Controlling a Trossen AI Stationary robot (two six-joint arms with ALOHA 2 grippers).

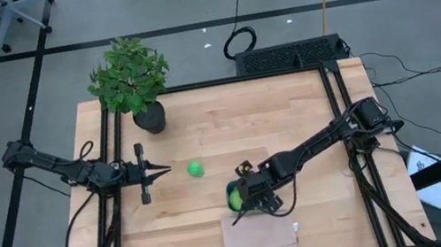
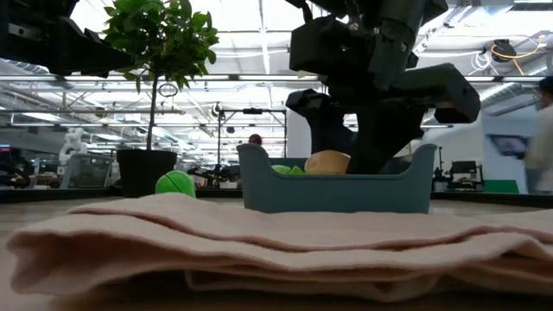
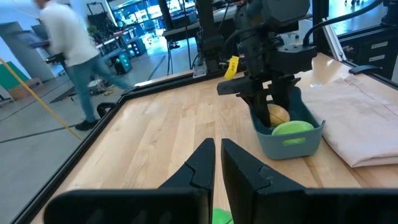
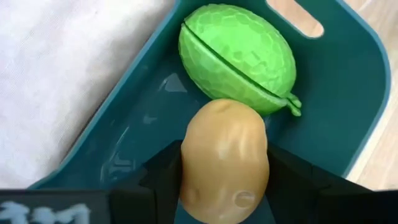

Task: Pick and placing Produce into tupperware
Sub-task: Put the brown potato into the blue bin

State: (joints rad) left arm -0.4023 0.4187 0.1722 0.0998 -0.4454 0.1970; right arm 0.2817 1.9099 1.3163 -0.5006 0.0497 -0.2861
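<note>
The right gripper (image 4: 224, 186) hangs inside the teal tupperware (image 4: 367, 93), its jaws clamped on the orange-tan piece (image 4: 225, 163), which sits against the lime-green piece (image 4: 239, 56) already lying there. If the jaws part unevenly, the held piece could roll onto its neighbour or, seemingly, nudge the light container against the folded cloth (image 1: 259, 234). Farther off, the bright green ball (image 1: 196, 169) waits on the table just before the left gripper (image 1: 161, 172), whose jaws are together; a careless approach might send it rolling.

free: bench (image 1: 274, 123) centre – bare wood | blocked: potted plant (image 1: 132, 80) back-left – cloth (image 1: 260, 234) front, right tool (image 1: 255, 197) over tupperware (image 1: 235, 198)
</note>
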